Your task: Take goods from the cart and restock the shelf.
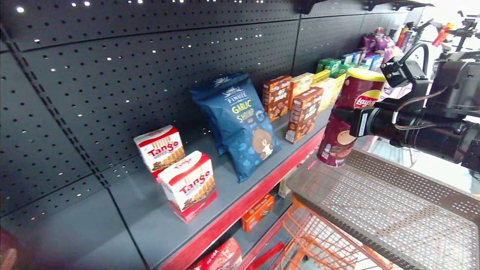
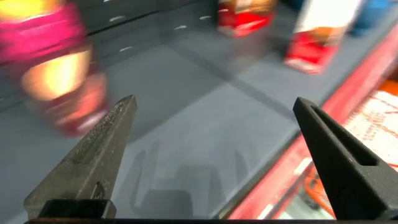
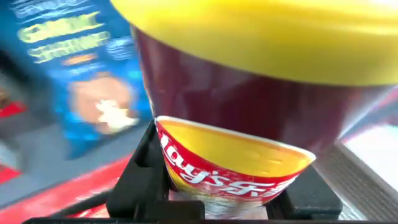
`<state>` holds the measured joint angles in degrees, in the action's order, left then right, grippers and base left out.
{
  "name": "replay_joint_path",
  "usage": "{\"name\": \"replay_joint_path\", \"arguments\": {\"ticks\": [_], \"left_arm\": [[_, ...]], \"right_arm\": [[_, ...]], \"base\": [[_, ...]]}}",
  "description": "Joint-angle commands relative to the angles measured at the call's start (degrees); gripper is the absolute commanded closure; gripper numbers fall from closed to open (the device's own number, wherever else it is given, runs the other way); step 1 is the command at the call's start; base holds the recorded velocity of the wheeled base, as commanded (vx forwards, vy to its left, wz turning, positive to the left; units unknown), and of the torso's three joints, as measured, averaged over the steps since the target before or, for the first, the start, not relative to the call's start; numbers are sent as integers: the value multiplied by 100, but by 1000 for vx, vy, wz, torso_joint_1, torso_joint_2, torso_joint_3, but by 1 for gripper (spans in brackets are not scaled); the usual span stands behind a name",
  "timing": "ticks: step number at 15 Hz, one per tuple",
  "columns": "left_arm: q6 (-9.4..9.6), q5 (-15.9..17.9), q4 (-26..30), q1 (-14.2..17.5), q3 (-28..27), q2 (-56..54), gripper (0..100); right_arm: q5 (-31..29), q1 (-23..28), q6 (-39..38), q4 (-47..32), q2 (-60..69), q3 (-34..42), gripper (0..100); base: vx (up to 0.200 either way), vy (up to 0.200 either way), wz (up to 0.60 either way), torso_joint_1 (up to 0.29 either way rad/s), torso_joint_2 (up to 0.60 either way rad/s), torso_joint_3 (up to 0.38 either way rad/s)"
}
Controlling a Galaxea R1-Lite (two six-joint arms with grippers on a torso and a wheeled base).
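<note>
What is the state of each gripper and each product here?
Can: held, tilted, lid on.
Right gripper: shut on the can.
Left gripper: open, empty, over the shelf.
Blue bags: standing, leaning back.
Tango boxes: upright, closed.
Brown boxes: upright, closed.

Right arm (image 1: 412,129) black, cylindrical, white label (image 1: 363,122), looped cables (image 1: 412,50); left gripper (image 2: 214,101) dark, possibly ribbed.
</note>
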<state>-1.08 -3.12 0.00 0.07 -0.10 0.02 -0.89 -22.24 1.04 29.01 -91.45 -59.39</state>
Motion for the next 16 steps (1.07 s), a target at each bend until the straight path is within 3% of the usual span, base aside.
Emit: {"name": "replay_joint_path", "arguments": {"ticks": [1, 7, 9, 14, 16], "left_arm": [[-6, -4, 0, 1, 1, -2, 0], [-6, -4, 0, 1, 1, -2, 0], [-6, -4, 0, 1, 1, -2, 0], [-6, -4, 0, 1, 1, -2, 0], [-6, -4, 0, 1, 1, -2, 0]], "right_arm": [[1, 18, 2, 25, 66, 7, 100], [1, 123, 11, -10, 233, 24, 100], [1, 272, 63, -353, 576, 33, 100], [-219, 325, 283, -2022, 2158, 77, 100], [-227, 466, 424, -2207, 2439, 103, 100]], "base": [[0, 0, 600, 17, 2, 2], [0, 0, 600, 4, 2, 2], [0, 0, 600, 2, 2, 2], [0, 0, 0, 0, 0, 0], [0, 0, 0, 0, 0, 0]]}}
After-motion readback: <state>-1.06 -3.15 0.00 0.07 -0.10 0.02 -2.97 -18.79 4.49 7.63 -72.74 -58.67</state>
